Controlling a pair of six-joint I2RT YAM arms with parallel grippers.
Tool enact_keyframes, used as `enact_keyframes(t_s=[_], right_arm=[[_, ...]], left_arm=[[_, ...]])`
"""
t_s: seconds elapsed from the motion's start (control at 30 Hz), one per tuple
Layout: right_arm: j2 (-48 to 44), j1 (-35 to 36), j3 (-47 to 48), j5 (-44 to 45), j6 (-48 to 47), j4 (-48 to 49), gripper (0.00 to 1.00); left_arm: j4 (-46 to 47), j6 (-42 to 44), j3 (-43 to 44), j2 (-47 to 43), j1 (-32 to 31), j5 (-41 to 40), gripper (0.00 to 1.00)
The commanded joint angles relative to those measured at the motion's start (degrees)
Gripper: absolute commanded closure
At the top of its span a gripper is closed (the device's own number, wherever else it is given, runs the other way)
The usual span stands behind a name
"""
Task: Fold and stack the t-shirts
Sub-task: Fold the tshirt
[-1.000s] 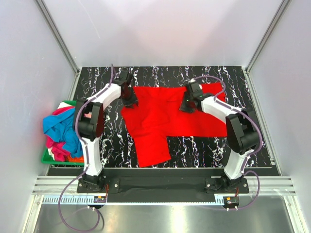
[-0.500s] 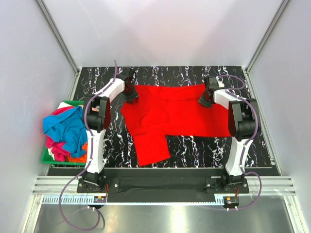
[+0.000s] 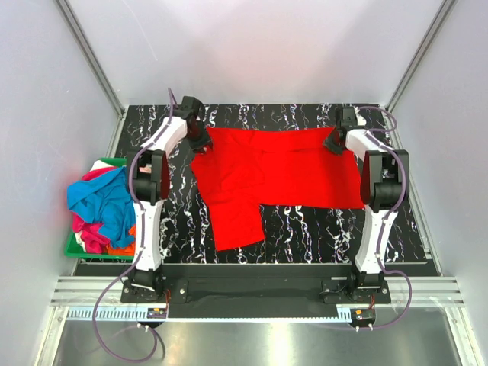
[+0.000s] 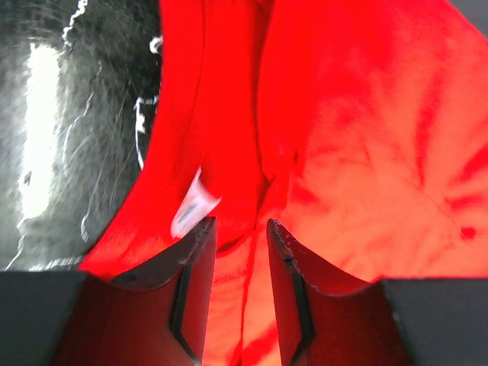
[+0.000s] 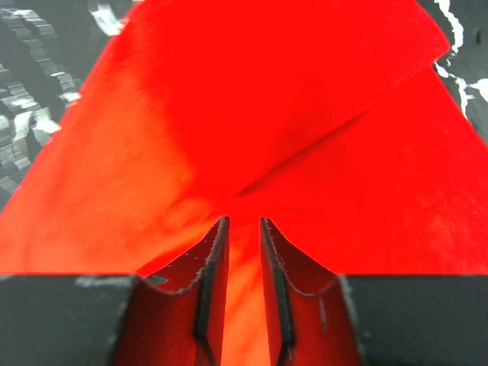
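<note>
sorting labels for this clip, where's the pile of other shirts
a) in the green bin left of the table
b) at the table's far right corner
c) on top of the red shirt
a, the pile of shirts sits in the green bin, apart from the red shirt.

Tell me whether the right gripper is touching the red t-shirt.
Touching. In the right wrist view the red t-shirt is pinched inside the right gripper, with its folds drawn up to the slightly open jaws.

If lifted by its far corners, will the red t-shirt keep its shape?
Probably not: the bright red cloth t-shirt wrinkles toward the left end effector, so looks floppy. Its loose flap would likely hang down. Thin folds suggest it is light.
</note>
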Motion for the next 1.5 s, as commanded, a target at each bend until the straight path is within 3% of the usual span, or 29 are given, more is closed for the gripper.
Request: enact_keyframes(t_s=[0.0, 0.1, 0.17, 0.2, 0.4, 0.53, 0.7, 0.83, 1.3, 1.43, 1.47], right_arm=[[-9.6, -0.1, 0.1, -2.2, -0.2, -2.4, 0.7], [-15.7, 0.0, -4.6, -5.3, 1.4, -3.4, 0.68], [-20.7, -0.1, -7.9, -6.4, 2.1, -3.5, 0.67], [-22.2, -0.1, -11.2, -6.7, 2.2, -3.4, 0.67], [-35.3, -0.1, -22.6, -10.8, 1.9, -3.6, 0.66], [-40.6, 0.0, -28.3, -13.5, 3.6, -3.5, 0.66], [-43.7, -0.1, -31.8, -14.3, 4.4, -3.5, 0.66], [-44.7, -0.1, -32.7, -14.4, 4.8, -3.3, 0.66], [-45.2, 0.0, -35.0, -13.5, 4.5, -3.2, 0.65], [-45.9, -0.1, -36.4, -13.3, 5.3, -3.4, 0.66], [-46.2, -0.1, -37.0, -12.8, 5.8, -4.7, 0.65]], left_arm=[[-0.6, 4.6, -5.9, -14.5, -1.3, 1.4, 0.61], [-0.5, 6.7, -15.9, -26.2, -4.3, -1.1, 0.6], [-0.4, 6.6, -27.0, -34.5, -7.7, -3.9, 0.58], [-0.2, 5.7, -34.4, -37.2, -8.8, -4.0, 0.58], [0.3, 1.0, -59.1, -56.5, -16.7, -2.7, 0.59], [1.0, -4.9, -69.4, -67.6, -23.5, -1.0, 0.59], [8.9, -13.0, -81.4, -72.4, -28.4, 2.6, 0.59], [16.0, -15.7, -85.4, -72.8, -30.0, 3.5, 0.6], [16.8, -15.3, -84.9, -62.6, -30.2, -1.0, 0.64], [16.8, -14.0, -83.7, -61.7, -30.1, -0.7, 0.74], [16.6, -14.0, -83.3, -61.5, -30.2, -0.2, 0.84]])
